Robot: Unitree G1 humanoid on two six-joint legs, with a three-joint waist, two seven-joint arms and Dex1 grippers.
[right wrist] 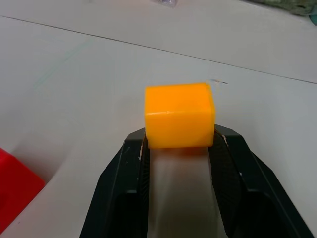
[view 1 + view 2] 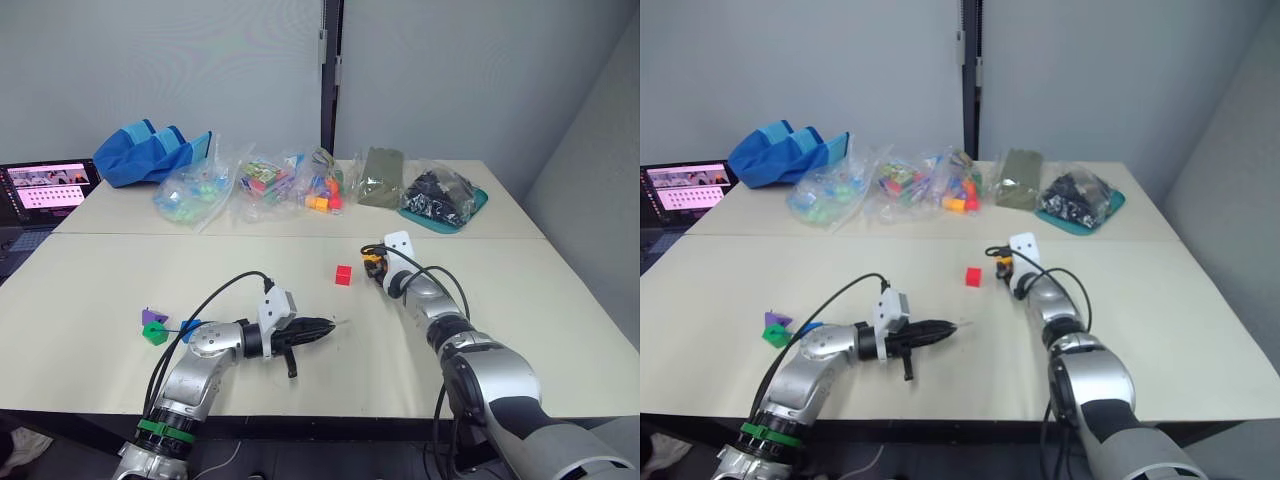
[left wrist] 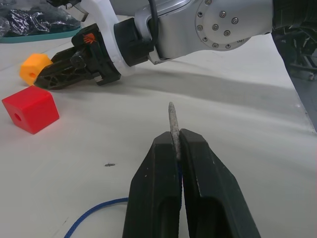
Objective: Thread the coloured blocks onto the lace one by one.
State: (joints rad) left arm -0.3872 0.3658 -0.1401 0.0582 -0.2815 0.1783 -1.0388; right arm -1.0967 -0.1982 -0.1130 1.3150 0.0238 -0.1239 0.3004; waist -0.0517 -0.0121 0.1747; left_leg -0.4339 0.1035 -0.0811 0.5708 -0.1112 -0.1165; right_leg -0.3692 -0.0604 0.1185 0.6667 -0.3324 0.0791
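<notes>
Pale table [image 2: 560, 330], seam running left to right across far part. Along far edge, left to right: blue fabric bag [image 2: 150, 153]; three clear plastic bags of mixed coloured toys [image 2: 260, 185], side by side, touching; olive-green pouch [image 2: 380, 177]; teal tray [image 2: 475, 207] carrying clear bag of dark pieces [image 2: 438, 192]. Laptop [image 2: 45, 190] at far left, off table, screen lit. Grey wall [image 2: 180, 60] behind, dark vertical post [image 2: 331, 70] at middle.

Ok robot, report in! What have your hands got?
Left gripper shut on lace tip. Right gripper shut on orange block. Red block loose on table between them. Nothing blocking.
</notes>
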